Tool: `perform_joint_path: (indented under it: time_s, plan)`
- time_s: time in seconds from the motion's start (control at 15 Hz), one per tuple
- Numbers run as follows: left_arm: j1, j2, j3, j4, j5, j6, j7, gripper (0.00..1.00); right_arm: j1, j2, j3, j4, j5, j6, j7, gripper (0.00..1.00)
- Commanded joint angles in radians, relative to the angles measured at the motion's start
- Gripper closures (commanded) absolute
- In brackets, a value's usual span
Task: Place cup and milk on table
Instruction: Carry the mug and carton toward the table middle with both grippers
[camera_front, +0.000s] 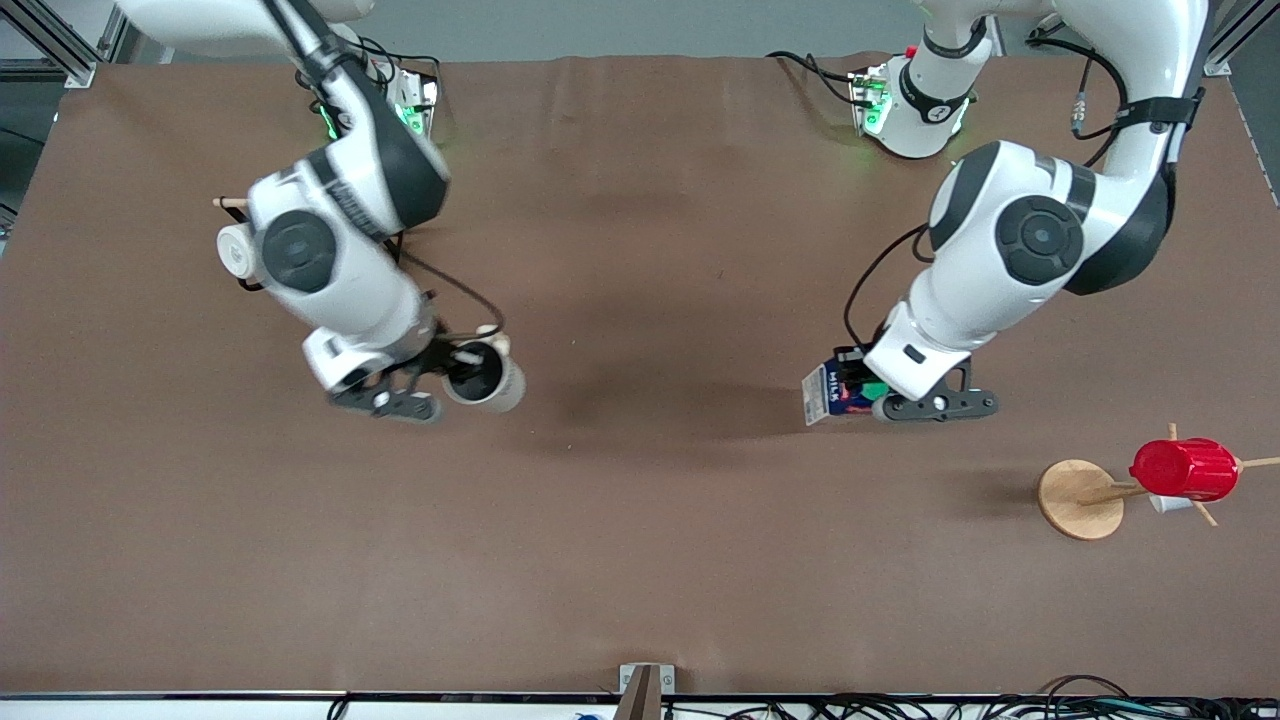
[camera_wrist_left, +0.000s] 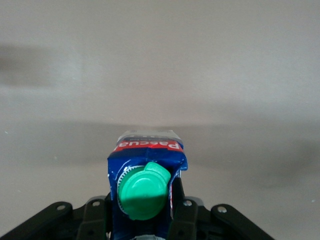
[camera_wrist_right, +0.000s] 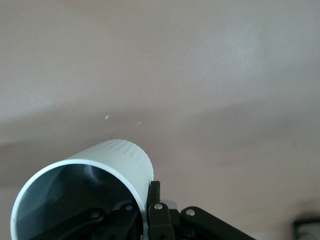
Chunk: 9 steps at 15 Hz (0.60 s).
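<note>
The carrying step is judged to be in hand: the cup (camera_front: 487, 377) is held clamped by its rim in the right gripper (camera_front: 452, 372) over the table (camera_front: 640, 540) at about 9 o'clock of centre. The milk (camera_front: 836, 390) is clamped in the left gripper (camera_front: 868, 392) at about 3 o'clock. Next, each should be lowered upright until its base meets the table, then released.

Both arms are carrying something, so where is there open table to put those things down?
Bare table spreads between the cup in the right gripper and the milk in the left gripper. It is tighter near the wooden stand with its red cup.
</note>
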Motion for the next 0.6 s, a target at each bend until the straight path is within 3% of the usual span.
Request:
perform_joint_path:
  time_s: [0.0,0.27,0.53]
  plan:
    - [-0.033,0.039,0.0,0.056,0.0,-0.022,-0.06,0.6,0.105,0.108,0.014,0.079,-0.077,0.004,0.246,0.99]
    - [-0.078,0.062,0.001,0.071,0.005,-0.021,-0.108,0.6,0.24,0.258,0.011,0.164,-0.154,0.102,0.45,0.99]
    - [-0.101,0.07,0.001,0.074,0.005,-0.019,-0.129,0.6,0.288,0.341,0.011,0.17,-0.278,0.23,0.579,0.98]
